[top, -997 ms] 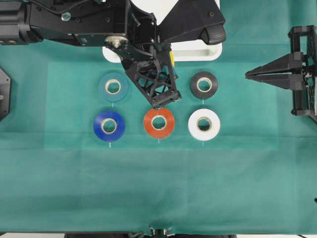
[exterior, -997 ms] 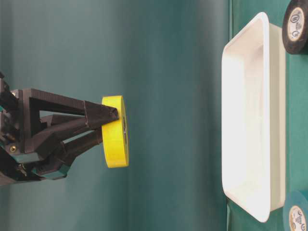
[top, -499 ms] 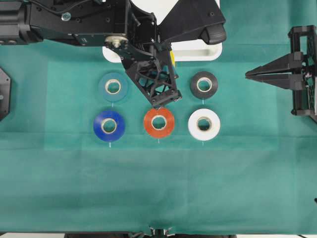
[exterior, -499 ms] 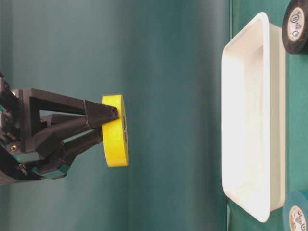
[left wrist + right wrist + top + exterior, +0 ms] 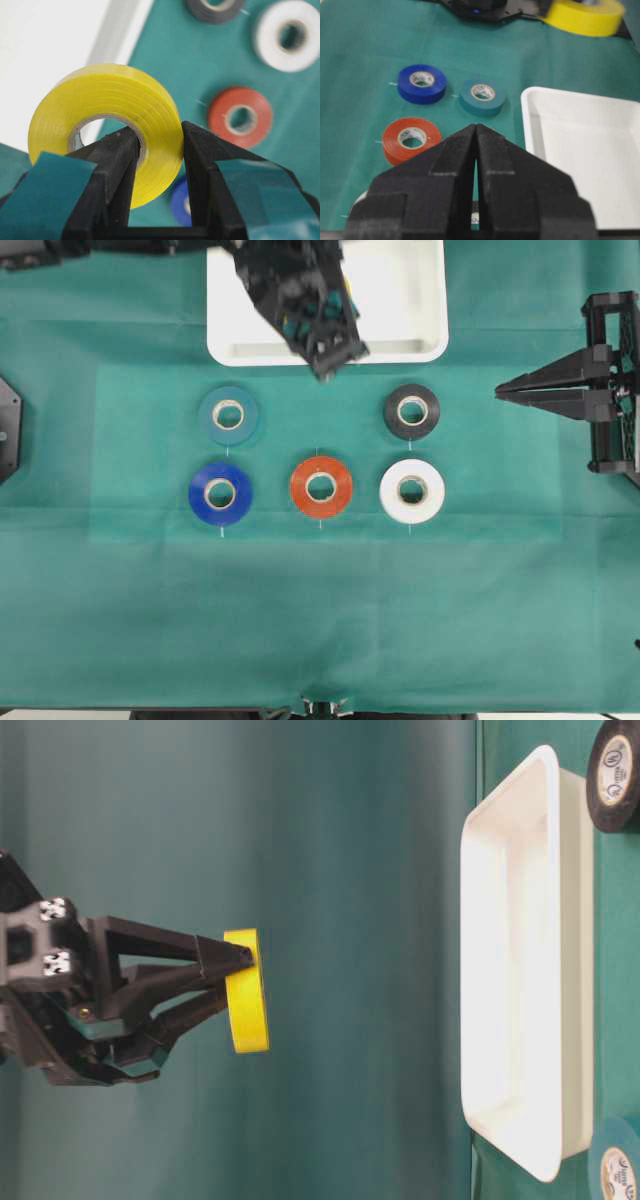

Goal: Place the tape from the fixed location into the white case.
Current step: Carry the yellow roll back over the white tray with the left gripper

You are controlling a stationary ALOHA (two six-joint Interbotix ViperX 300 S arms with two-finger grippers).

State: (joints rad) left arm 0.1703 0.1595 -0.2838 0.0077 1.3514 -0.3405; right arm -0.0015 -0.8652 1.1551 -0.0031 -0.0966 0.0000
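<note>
From overhead, the left end effector [image 5: 325, 340] is seen above the white case [image 5: 420, 345]. At table level, the tape [image 5: 246, 990] is pinched well above it. The right end effector [image 5: 476, 145] is pressed together, farther off.

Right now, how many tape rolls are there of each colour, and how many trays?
Yellow tape, held in the left gripper: 1
Teal roll: 1
Dark blue roll: 1
Orange-red roll: 1
Black roll: 1
White roll: 1
White case: 1
Total: 6 rolls and 1 case, 7 things.
</note>
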